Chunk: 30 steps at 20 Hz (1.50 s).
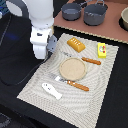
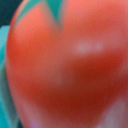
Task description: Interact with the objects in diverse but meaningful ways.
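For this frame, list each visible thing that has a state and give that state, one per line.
gripper: low over the placemat's edge, fingers hidden; open or shut cannot be told
red tomato toy: fills the wrist view, blurred, right up against the camera
orange loaf block: lying flat on the placemat
yellow packet: lying flat
white fish piece: lying flat
tan plate: upright, nothing on it
two grey pots: upright, no lids

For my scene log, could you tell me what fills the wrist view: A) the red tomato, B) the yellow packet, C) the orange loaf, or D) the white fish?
A: the red tomato with its green leafy top fills the wrist view, blurred and very close.
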Available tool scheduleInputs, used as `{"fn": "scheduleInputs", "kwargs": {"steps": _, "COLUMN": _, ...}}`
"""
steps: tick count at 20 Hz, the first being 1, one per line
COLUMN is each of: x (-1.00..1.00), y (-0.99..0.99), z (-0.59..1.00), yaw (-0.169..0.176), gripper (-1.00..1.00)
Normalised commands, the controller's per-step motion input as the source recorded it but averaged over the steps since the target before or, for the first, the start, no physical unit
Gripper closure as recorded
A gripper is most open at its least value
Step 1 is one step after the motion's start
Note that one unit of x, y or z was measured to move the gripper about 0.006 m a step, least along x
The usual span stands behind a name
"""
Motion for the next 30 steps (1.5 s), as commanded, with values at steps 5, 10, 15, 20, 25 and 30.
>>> {"fn": "scheduleInputs", "kwargs": {"steps": 5, "x": 0.0, "y": 0.04, "z": 0.7, "yaw": 0.006, "gripper": 1.0}}
{"fn": "scheduleInputs", "kwargs": {"steps": 10, "x": 0.25, "y": 0.01, "z": 1.0, "yaw": -0.027, "gripper": 1.0}}
{"fn": "scheduleInputs", "kwargs": {"steps": 15, "x": 0.81, "y": 0.0, "z": 0.7, "yaw": -0.057, "gripper": 1.0}}
{"fn": "scheduleInputs", "kwargs": {"steps": 20, "x": 0.92, "y": -0.1, "z": 0.39, "yaw": -0.095, "gripper": 1.0}}
{"fn": "scheduleInputs", "kwargs": {"steps": 25, "x": 0.94, "y": -0.14, "z": 0.34, "yaw": -0.094, "gripper": 1.0}}
{"fn": "scheduleInputs", "kwargs": {"steps": 30, "x": 0.94, "y": -0.22, "z": 0.29, "yaw": -0.087, "gripper": 1.0}}
